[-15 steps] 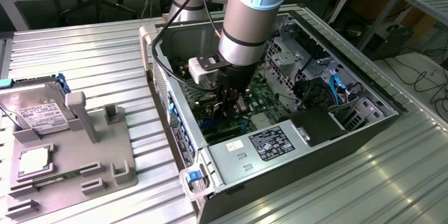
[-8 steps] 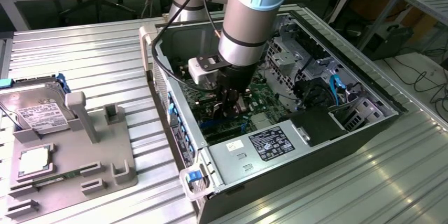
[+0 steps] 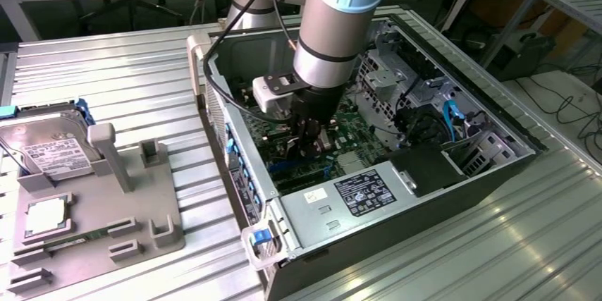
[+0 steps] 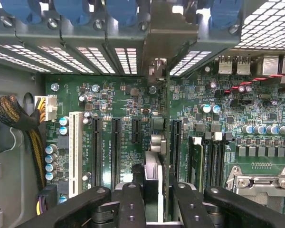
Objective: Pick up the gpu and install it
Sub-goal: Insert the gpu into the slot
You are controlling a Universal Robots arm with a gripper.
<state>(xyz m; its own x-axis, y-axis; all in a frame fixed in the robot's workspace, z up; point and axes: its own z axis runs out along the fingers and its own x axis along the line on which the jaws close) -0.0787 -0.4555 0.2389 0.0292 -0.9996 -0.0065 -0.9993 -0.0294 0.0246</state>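
Observation:
The gpu (image 4: 154,171) appears edge-on in the wrist view, a thin green card with a grey heatsink on one face. It stands upright over the green motherboard (image 4: 118,95) among the long black expansion slots (image 4: 97,147). Its silver bracket (image 4: 173,38) reaches the slotted rear wall of the case. My gripper (image 4: 159,209) is shut on the card, one black finger on each face. In the exterior view my gripper (image 3: 311,139) reaches down into the open computer case (image 3: 489,167). Whether the card sits in a slot I cannot tell.
A power supply (image 3: 362,192) fills the case's near end, and blue cables (image 3: 452,118) hang by the drive bays. A braided cable bundle (image 4: 19,123) and a CPU socket (image 4: 261,185) flank the slots. On the exterior view's left, a grey fixture (image 3: 141,195) holds a silver hard drive (image 3: 52,149).

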